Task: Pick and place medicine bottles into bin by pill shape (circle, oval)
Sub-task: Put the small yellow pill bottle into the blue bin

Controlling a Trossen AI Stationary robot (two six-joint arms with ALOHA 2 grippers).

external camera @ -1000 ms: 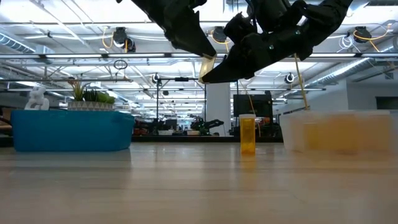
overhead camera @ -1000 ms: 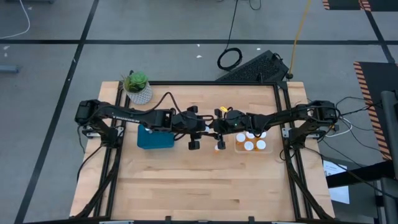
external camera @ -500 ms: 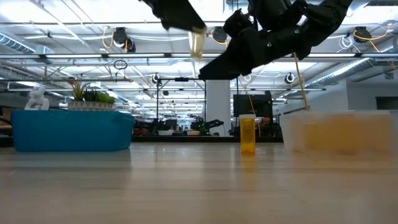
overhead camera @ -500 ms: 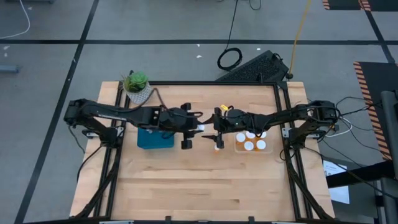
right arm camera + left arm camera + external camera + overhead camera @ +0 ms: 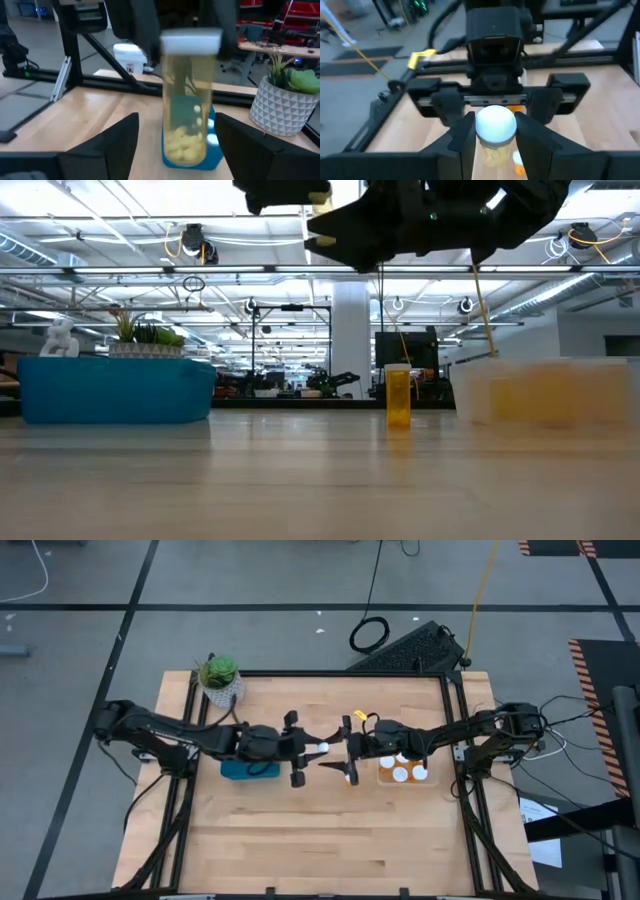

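Aloft, clear amber cylindrical bottle (image 5: 495, 135), round white cap, pinched by left gripper (image 5: 495, 131); right gripper (image 5: 175, 145) spread open.

Even, bright light falls on the table (image 5: 320, 830) from overhead; shadows under the arms are faint and short. From table-top height, rows of ceiling lamps (image 5: 190, 242) glare white behind the arms, which read as near-black silhouettes against them. The single standing bottle (image 5: 398, 396) beyond the near table edge is fairly sharp, while the clear bin (image 5: 545, 391) to its side is a soft, hazy yellow smear. The left wrist picture is soft throughout, and the white cap (image 5: 495, 122) is washed out by glare. In the right wrist picture the held bottle (image 5: 189, 100) shows motion blur, worst at its cap; the room behind it is out of focus.
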